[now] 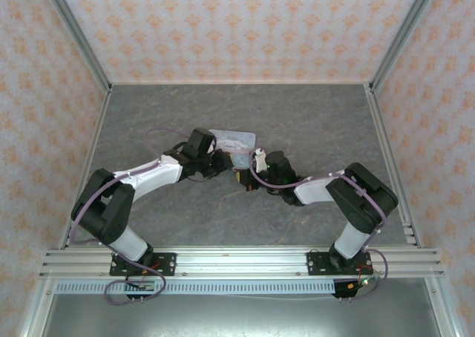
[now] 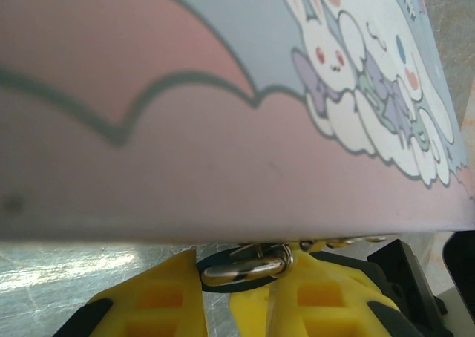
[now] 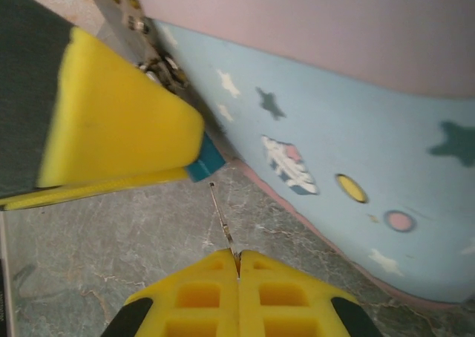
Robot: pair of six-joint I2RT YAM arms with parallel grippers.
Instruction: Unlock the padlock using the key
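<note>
Steadying for insertion: left gripper (image 2: 241, 279) clenched on the padlock (image 3: 204, 162) just beside the tin box (image 3: 334, 166), right gripper (image 3: 237, 272) pinching the key (image 3: 220, 214), tip just short of the teal body; keyway apparently hidden, so advance slowly, straight, then twist.

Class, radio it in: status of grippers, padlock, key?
Left gripper holds padlock. Right gripper shut on key, tip near padlock. Tin box close beside.

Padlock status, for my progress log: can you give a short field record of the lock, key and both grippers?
padlock: teal, beside the blue side wall of the tin box
key: thin, tip at the padlock's corner; inserted or not, cannot tell
left gripper: shut on the padlock
right gripper: shut on the key
</note>
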